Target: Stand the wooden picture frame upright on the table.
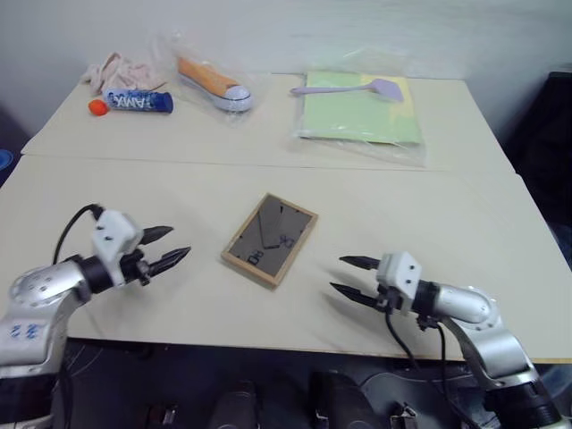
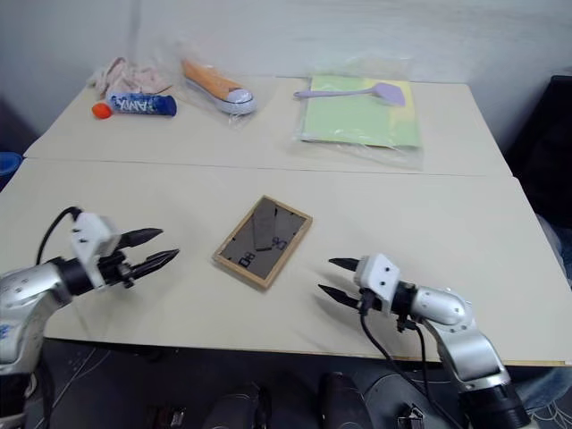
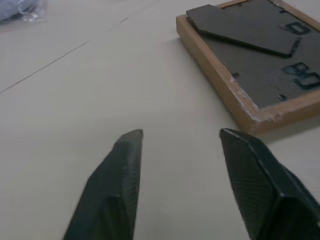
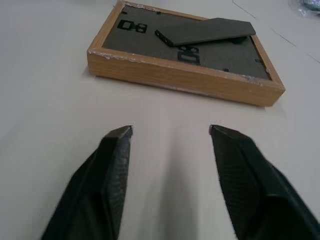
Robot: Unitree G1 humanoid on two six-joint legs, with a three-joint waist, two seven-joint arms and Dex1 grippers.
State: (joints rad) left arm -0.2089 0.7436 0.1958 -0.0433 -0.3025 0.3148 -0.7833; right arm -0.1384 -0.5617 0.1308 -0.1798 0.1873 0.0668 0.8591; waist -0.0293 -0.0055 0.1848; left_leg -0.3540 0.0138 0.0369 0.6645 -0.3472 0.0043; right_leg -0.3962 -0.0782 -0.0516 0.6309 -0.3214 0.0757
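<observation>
The wooden picture frame (image 1: 269,239) lies flat mid-table (image 1: 465,232), between the left gripper (image 1: 166,248) and right gripper (image 1: 350,276). Along the far edge: a tube (image 1: 136,102) at the left corner, a shoe (image 1: 213,83) beside it, a packet (image 1: 359,109) rightward with a spatula (image 1: 350,88) on it.

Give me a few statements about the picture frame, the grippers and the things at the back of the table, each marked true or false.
1. The picture frame lies flat on the table. True.
2. The left gripper grips the frame. False: it is open and apart from it.
3. The right gripper is open, holding nothing. True.
4. A shoe rests on the frame. False: it lies at the table's far side.
</observation>
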